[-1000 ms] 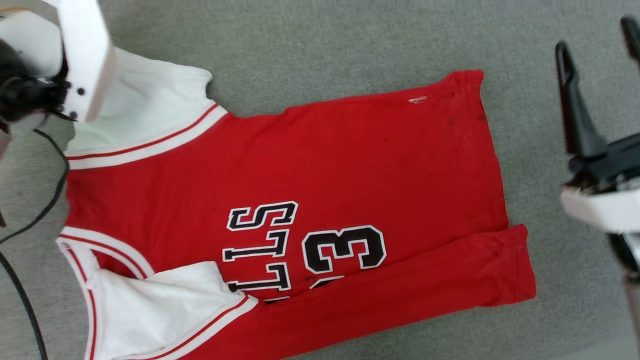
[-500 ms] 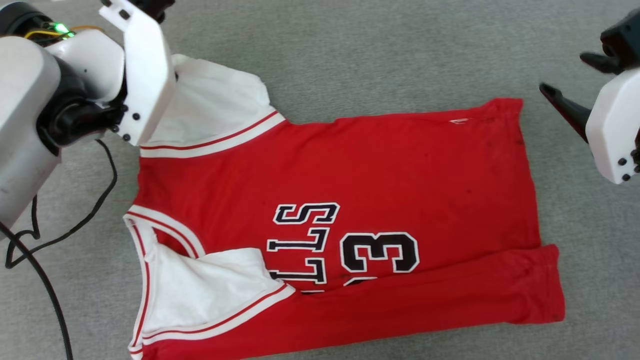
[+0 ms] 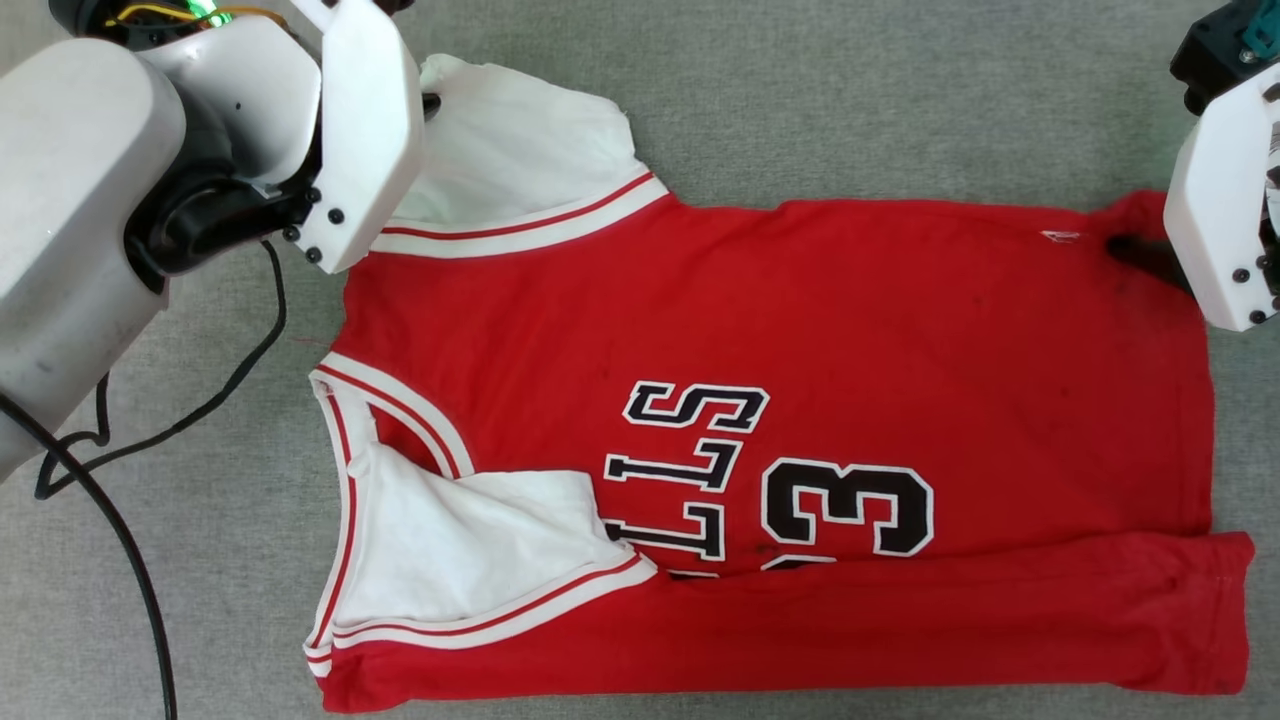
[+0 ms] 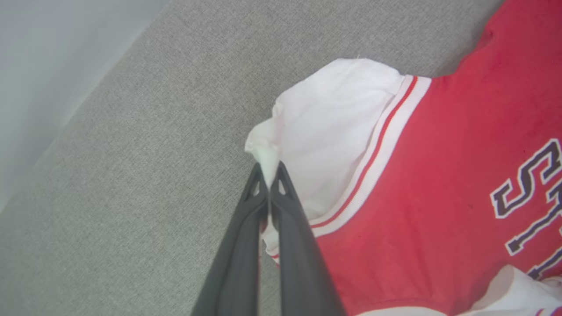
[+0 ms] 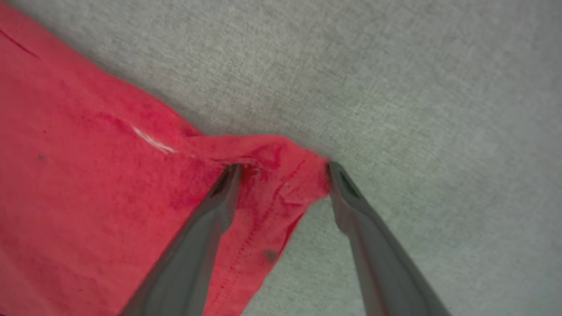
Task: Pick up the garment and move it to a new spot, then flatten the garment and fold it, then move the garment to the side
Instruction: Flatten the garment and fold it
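My head view has swung since a second ago. My right claw (image 5: 283, 168), which was then off the hem over the grey cloth (image 3: 850, 90), now straddles the upper right corner of the garment (image 3: 800, 330). Its jaws are spread wide, one finger on the red and one beside the edge, gripping nothing. My left claw (image 4: 268, 175) is pinched tight on the white sleeve (image 4: 333, 131) at upper left. The garment lies spread across the middle, its lower edge folded over.

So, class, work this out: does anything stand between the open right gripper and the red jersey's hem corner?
Nothing visible does. The right gripper straddles the hem corner of the jersey, with one fingertip over the red cloth and the other at its edge, above the grey surface.
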